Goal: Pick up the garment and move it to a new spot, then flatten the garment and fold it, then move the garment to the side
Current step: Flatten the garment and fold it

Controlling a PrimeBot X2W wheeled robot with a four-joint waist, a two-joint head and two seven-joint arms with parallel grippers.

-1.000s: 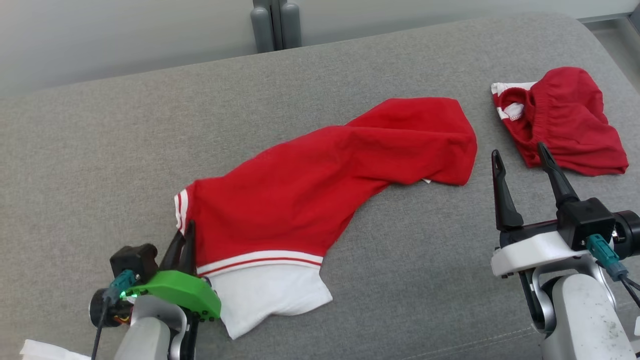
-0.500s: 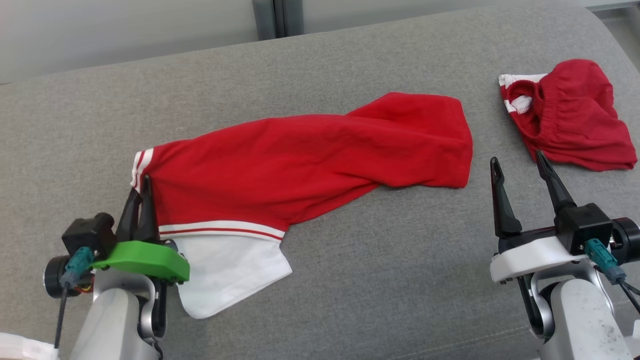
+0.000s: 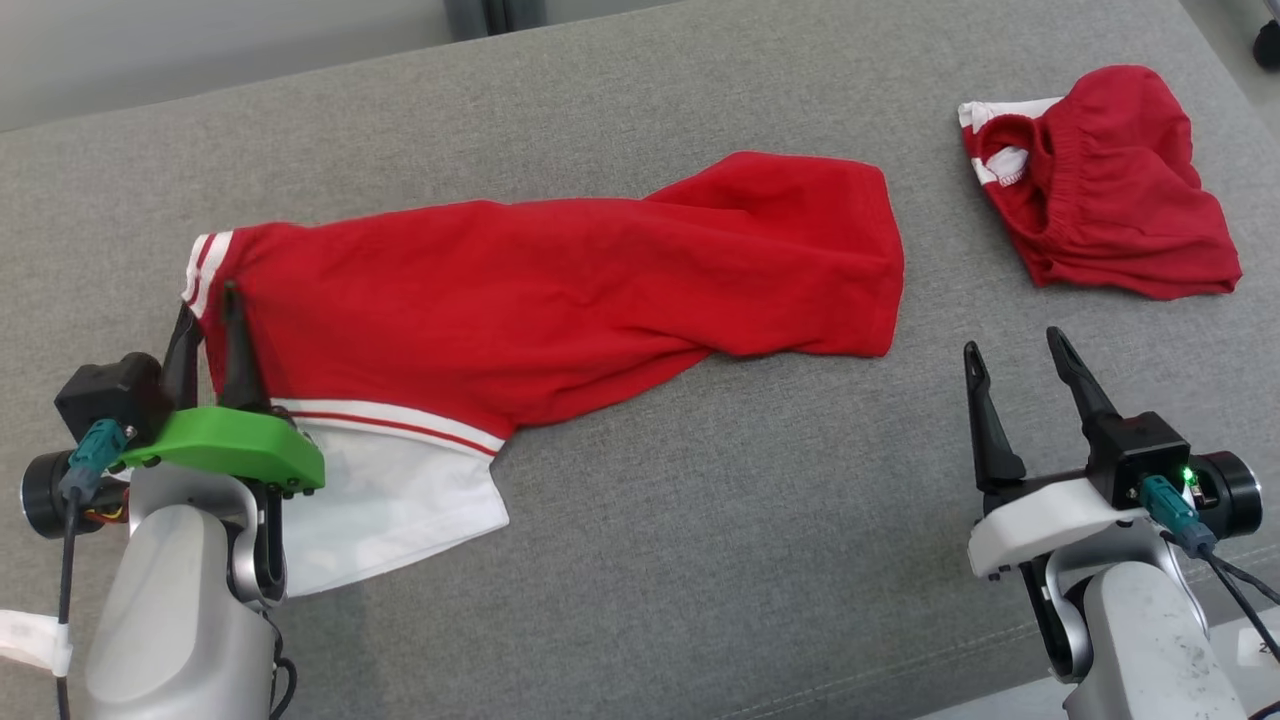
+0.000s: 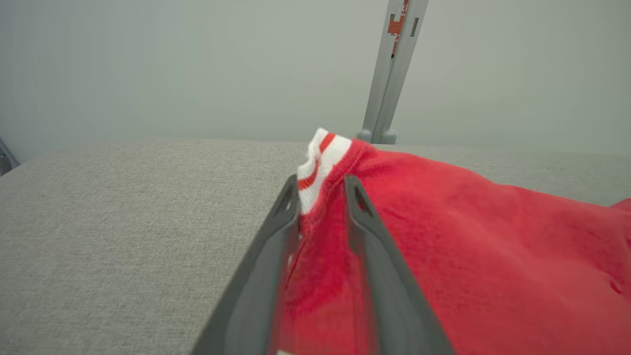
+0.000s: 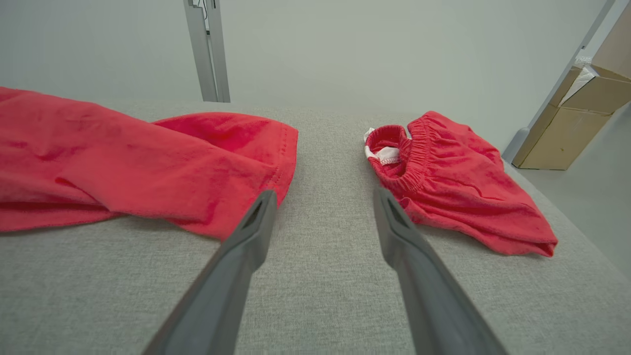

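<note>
A white tag (image 3: 28, 640) hangs by the left arm's cable at the lower left of the head view, its print too small to read. In the left wrist view a grey post (image 4: 389, 74) carries an orange-red patch near its top, also unreadable. The work surface is a grey woven couch (image 3: 700, 520) with a stitched seam along its near edge, backed by a plain pale wall (image 4: 197, 64). Off its right end, in the right wrist view, are a grey floor (image 5: 601, 212) and brown cardboard boxes (image 5: 577, 118). The garment (image 3: 560, 290), red with a white-striped cuff and a white panel, lies stretched across the couch from the left side to right of the middle, wrinkled and partly twisted. Well apart to its right lie crumpled red shorts (image 3: 1100, 190), waistband turned toward the garment. The left arm rises from the lower left, its green wrist plate low over the white panel and its fingers pointing away from the robot. The left gripper (image 3: 208, 302) has its jaws a little apart astride the striped cuff, the cloth sitting loosely between them. The right arm rises from the lower right, a green light lit on its wrist. The right gripper (image 3: 1012, 342) is spread wide and holds nothing, poised above bare couch between the garment's right hem and the shorts.
</note>
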